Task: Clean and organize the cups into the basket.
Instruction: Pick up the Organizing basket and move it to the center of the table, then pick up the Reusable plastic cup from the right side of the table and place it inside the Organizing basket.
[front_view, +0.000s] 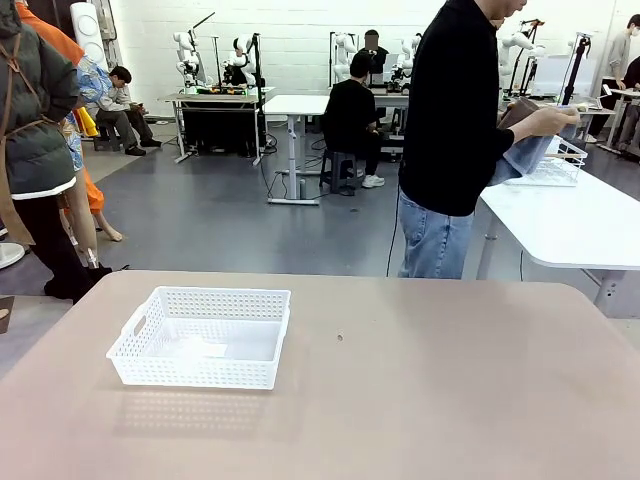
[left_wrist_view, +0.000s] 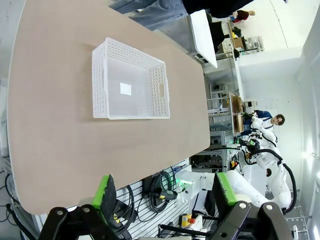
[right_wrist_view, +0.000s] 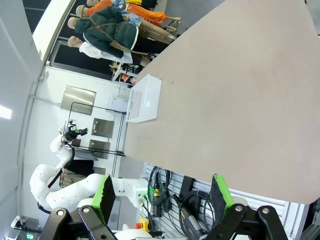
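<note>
One basket (front_view: 195, 368), white and perforated, lies empty on the tan surface (front_view: 420, 400), toward 9 o'clock from its middle. At about 2 o'clock from the basket stands one person (front_view: 450, 120), turned to a white surface (front_view: 570, 215) that carries one white wire basket (front_view: 552, 170). The person's hand (front_view: 548, 122) is raised to chest height and holds one brown tumbler (front_view: 514, 108), as it seems, against a blue-grey cloth (front_view: 520, 155).

Two tools:
- The left tool (left_wrist_view: 165, 189) is spread wide with nothing between its fingers, raised well apart from the basket (left_wrist_view: 160, 87) at its 12 o'clock.
- The right tool (right_wrist_view: 162, 195) is likewise spread and bare, with the basket (right_wrist_view: 145, 100) far off near 12 o'clock.
</note>
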